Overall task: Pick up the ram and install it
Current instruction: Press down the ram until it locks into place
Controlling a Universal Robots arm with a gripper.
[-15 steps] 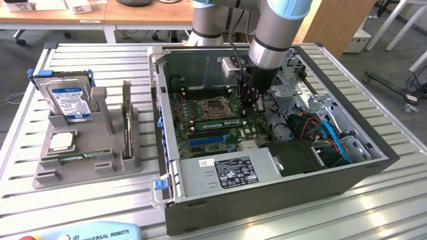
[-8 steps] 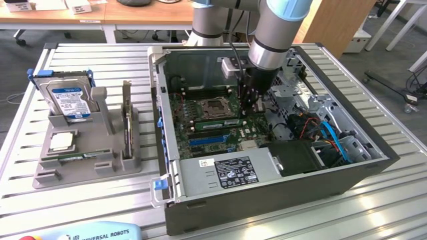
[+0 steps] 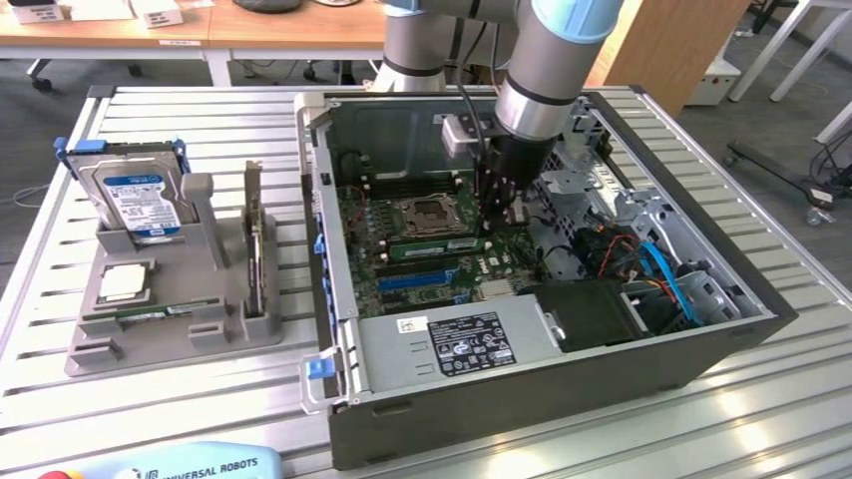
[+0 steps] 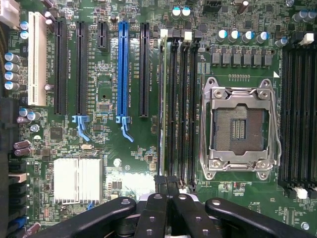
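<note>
The open computer case [image 3: 533,399] confines the arm, so any sideways correction risks contact with its walls. On the motherboard [image 4: 104,148], the gripper [image 4: 167,183] hangs with its fingers pressed together and pinching nothing, over the near end of the memory slots [image 4: 184,99]. The ram [image 4: 161,99] stands on edge in the outermost slot, the one nearest the blue connector. Whether the fingertips touch it cannot be told. Judged hazards: a load applied at one end only can tilt the stick and leave the far end unseated. The closed fingertips can slip off its thin edge and strike the adjacent slot or the exposed CPU socket [image 4: 240,129]. The white latch [image 4: 164,33] at the far end may fail to lock.
</note>
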